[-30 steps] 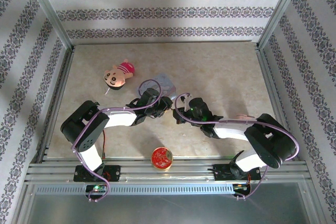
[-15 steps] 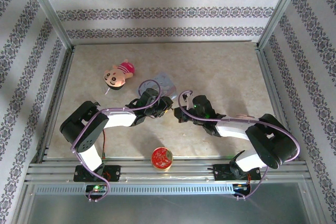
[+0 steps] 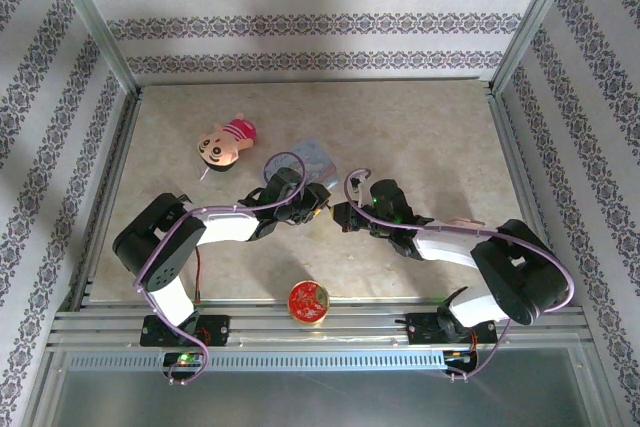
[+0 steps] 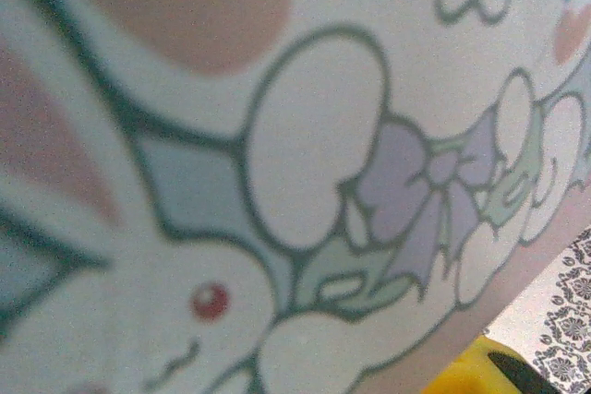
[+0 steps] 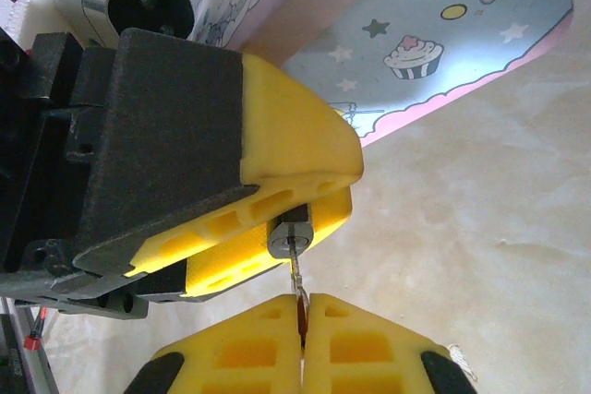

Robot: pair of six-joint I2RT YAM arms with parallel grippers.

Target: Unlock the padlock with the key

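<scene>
**Top external view.** Bench [image 3: 420, 137], pale stone finish, within a patterned enclosure. Left hand [image 3: 312, 203] and right hand [image 3: 341, 215] were brought tip to tip near the middle of the bench. This pairing was judged to let one hand steady the lock while the other worked the key. Pale blue tin [image 3: 316, 158] lay just beyond the left hand. Doll [image 3: 226, 141] lay farther off to the left, and a red disc [image 3: 309, 301] sat at the near edge. Neither was involved. The lock was too small to make out here.

**Left wrist view.** The tin's cartoon print lay very close before the lens and blurred. One yellow finger [image 4: 466, 374] showed at the lower right corner. The grip could not be told from this view.

**Right wrist view.**
- Padlock [image 5: 290, 233]: silvery keyhole end facing the camera, clamped between the left hand's two yellow fingers. The left hand was closed on it, part-way in, and held it clear of the bench. The keyhole was presented toward the right hand.
- Key [image 5: 297, 285]: a thin blade pinched between the right hand's fingers, which were pressed fully together. Its tip was at the keyhole, and it appeared to be entering.
- Position: the padlock sat directly ahead of the right fingertips, joined to them only by the key's short length.

Judged step: seating the key, the turn not yet made.
</scene>
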